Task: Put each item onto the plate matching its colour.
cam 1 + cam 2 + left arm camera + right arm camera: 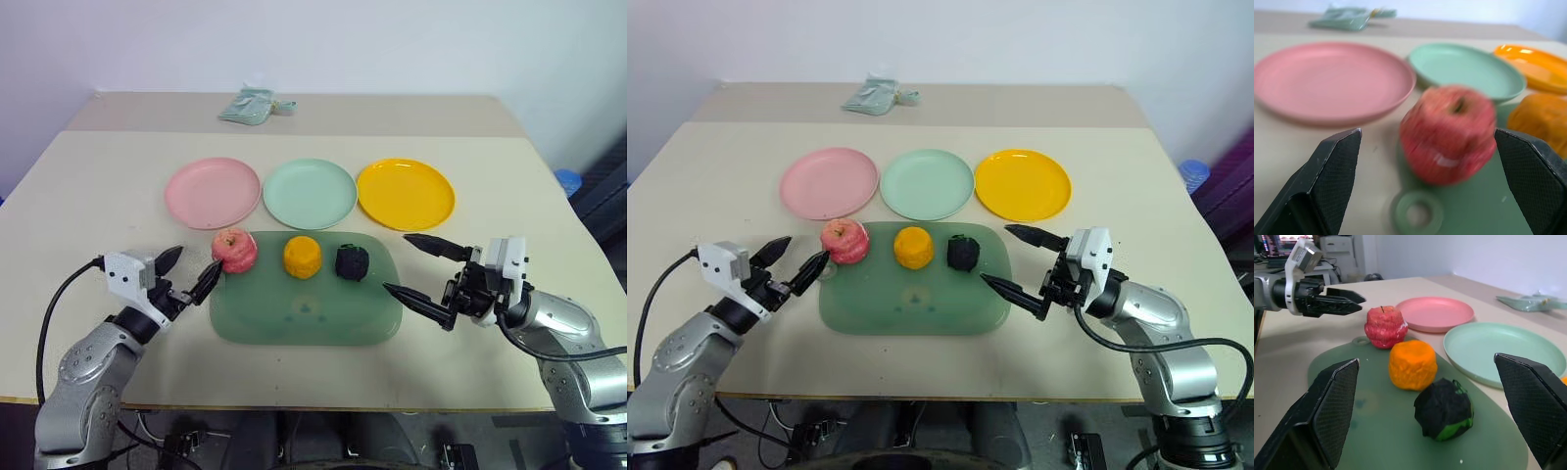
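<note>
Both your grippers are wide open, empty: left gripper just beside the apple, right gripper at the green tray edge. Apple, orange fruit, dark ball sit on tray; pink plate, mint plate, yellow plate beyond.

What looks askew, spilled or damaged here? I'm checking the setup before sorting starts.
Nothing stands out. The red toy apple, orange toy fruit and lumpy black-green ball sit in a row on the green rounded tray; the round plastic pink, mint and yellow plates lie flat, unloaded.
</note>
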